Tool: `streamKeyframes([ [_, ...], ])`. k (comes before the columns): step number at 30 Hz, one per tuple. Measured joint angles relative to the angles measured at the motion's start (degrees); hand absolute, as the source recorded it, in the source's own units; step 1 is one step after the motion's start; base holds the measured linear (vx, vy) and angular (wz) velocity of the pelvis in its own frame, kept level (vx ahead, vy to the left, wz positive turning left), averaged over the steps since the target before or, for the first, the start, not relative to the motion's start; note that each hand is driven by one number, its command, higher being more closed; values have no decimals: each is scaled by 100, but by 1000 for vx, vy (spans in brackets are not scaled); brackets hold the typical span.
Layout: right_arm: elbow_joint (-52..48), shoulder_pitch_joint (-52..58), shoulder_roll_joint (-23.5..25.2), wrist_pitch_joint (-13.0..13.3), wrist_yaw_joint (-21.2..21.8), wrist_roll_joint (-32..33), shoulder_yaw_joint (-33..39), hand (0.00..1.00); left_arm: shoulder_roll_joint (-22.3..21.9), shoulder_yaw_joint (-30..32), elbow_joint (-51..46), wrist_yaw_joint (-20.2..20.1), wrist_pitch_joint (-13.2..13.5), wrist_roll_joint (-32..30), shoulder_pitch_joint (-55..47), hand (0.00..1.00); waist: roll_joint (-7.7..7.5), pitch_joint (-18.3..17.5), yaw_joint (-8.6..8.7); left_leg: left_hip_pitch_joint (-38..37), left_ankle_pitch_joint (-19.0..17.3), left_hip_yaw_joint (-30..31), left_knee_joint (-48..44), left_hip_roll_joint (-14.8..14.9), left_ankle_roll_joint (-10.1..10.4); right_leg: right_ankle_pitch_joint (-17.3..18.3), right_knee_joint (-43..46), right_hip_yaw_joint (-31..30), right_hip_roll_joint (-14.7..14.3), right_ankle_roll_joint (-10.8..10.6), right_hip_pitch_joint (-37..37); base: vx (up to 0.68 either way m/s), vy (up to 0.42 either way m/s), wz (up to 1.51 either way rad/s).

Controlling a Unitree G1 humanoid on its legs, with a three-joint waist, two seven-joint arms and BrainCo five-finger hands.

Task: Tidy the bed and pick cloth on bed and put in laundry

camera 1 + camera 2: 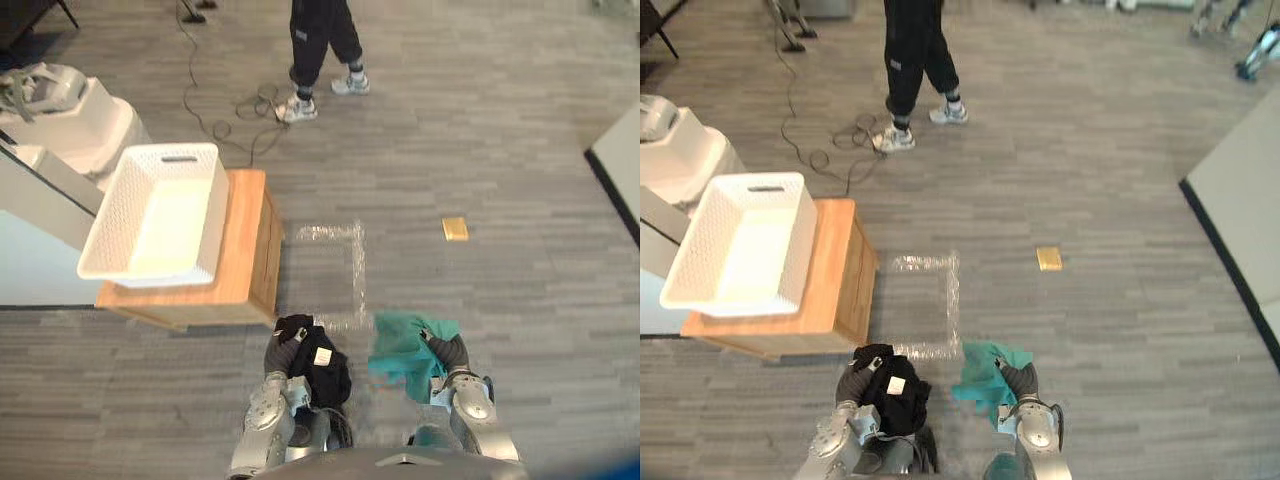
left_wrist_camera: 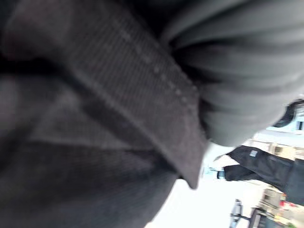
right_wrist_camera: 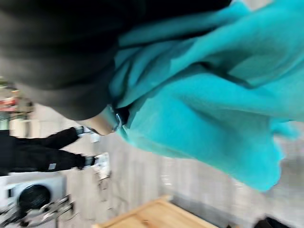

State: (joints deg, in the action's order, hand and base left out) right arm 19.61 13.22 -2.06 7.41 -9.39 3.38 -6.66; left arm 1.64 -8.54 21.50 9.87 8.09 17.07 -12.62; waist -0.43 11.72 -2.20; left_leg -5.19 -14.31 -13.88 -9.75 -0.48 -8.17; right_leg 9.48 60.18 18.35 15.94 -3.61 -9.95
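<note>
In your left eye view, one black cloth (image 1: pixel 322 368) drapes the left hand (image 1: pixel 283 352) and one teal cloth (image 1: pixel 402 350) the right hand (image 1: pixel 449 352). One white laundry basket (image 1: pixel 110 212) sits on a wooden cabinet (image 1: pixel 245 232). In each wrist view cloth hides the hand, but the eye views show each hand gripping its cloth.

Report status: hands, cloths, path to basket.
Black cloth hangs from left hand, teal cloth from right hand. White basket ahead-left on wooden cabinet. Person stands beyond.
</note>
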Motion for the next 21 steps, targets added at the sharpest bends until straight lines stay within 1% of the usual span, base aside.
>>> streamKeyframes([
  [1,-133,80,32,31,-9,46,104,100,0,-14,0,31,2,-58,59,100,-11,-6,160,-92,-18,294,12,55,33,179,-378,-19,-54,6,-409,440,-172,135],
  [3,-188,122,80,45,-39,49,203,100,-4,-51,0,44,2,-80,141,100,30,25,222,-229,-34,471,44,133,60,222,-881,-96,-195,54,-698,423,-254,102],
  [4,-190,141,114,50,-92,94,226,100,-16,-72,2,48,4,-87,131,100,170,98,295,-444,-144,660,43,378,256,185,-2101,-466,-587,17,-943,518,-354,99],
  [5,-194,135,122,51,-103,102,227,100,-9,-99,3,49,5,-93,143,100,164,96,309,-518,-208,690,44,475,372,66,-2767,-626,-723,-76,-1009,440,-325,85],
  [6,-198,129,123,51,-103,106,227,100,-10,-112,2,48,6,-95,153,100,163,97,312,-570,-254,700,45,530,453,-57,-3208,-710,-792,-101,-1013,385,-308,63],
  [7,-219,127,132,51,-103,170,228,100,-6,-154,2,43,8,-100,171,100,144,94,296,-670,-389,731,48,633,685,-515,-4316,-893,-847,-140,-1052,509,-423,73],
  [8,-266,128,160,51,-105,205,229,100,-1,-163,-6,38,8,-102,164,100,-1,75,294,-823,-534,794,84,660,921,-959,-5196,-1100,-786,-202,-1006,521,-452,80],
  [9,-281,157,169,50,-105,206,226,100,13,-152,23,36,1,-107,164,100,-62,86,301,-982,-669,855,140,730,1144,-1591,-5325,-1169,-783,-288,-944,511,-459,59],
  [10,-271,41,96,42,-104,205,254,100,-99,-155,131,39,-27,-183,182,100,264,145,260,-1140,-726,864,224,1051,1284,-1696,-5010,-1016,-1084,-43,-950,477,-409,36],
  [11,-280,-75,104,39,-104,205,328,100,-139,-175,93,5,3,-277,170,100,371,185,259,-1156,-518,823,231,1184,1381,-1408,-4691,-971,-1163,80,-1029,465,-392,26],
  [12,-280,-116,132,38,-97,204,343,100,-155,-179,94,-7,10,-319,163,100,390,186,262,-1209,-243,837,218,1250,1368,-1132,-4323,-909,-1177,146,-1075,454,-388,29],
  [13,-307,-97,147,39,-89,200,328,100,-171,-171,96,-19,13,-324,142,100,387,184,273,-1188,-68,894,-17,1339,1365,-890,-4069,-820,-1183,259,-1022,432,-394,44],
  [14,-305,-103,150,43,-68,198,278,100,-216,-127,98,-26,19,-325,101,100,410,178,281,-946,90,1017,-735,1496,1311,-605,-3940,-637,-1209,346,-827,411,-378,52],
  [15,-304,-129,131,44,-60,197,212,100,-261,-55,98,-27,27,-314,75,100,412,186,264,-610,318,1098,-1538,1597,1282,-405,-3966,-553,-1263,373,-637,389,-341,50],
  [16,-307,-137,59,45,-38,191,88,100,-335,21,98,-24,52,-285,26,100,449,220,251,-90,798,1151,-2673,1822,1196,-327,-4234,-449,-1399,389,-292,384,-287,32],
  [17,-307,-159,13,48,-32,190,9,100,-362,31,99,-26,80,-259,-23,100,522,252,180,383,826,1119,-3668,2014,1249,-301,-4478,-317,-1492,428,31,464,-275,25],
  [18,-309,-181,-25,50,-34,190,-49,100,-364,28,98,-45,96,-252,-54,100,530,284,135,759,733,924,-4375,2147,1176,-279,-4661,-245,-1532,504,324,466,-206,25],
  [19,-307,-214,-69,51,-34,190,-96,100,-363,28,98,-76,114,-252,-65,100,485,320,101,1066,572,467,-4788,2259,1066,-261,-4846,-188,-1522,609,657,388,-136,29],
  [20,-307,-245,-88,57,-40,190,-99,100,-364,32,97,-77,126,-252,-91,100,449,342,70,1231,454,165,-4861,2263,994,-241,-4956,-154,-1484,635,862,384,-110,35],
  [21,-307,-316,-134,68,-49,190,-92,100,-373,53,71,-80,130,-251,-149,100,431,355,-4,1533,222,-287,-4751,2220,930,-203,-5179,-65,-1429,627,1146,301,-58,37],
])
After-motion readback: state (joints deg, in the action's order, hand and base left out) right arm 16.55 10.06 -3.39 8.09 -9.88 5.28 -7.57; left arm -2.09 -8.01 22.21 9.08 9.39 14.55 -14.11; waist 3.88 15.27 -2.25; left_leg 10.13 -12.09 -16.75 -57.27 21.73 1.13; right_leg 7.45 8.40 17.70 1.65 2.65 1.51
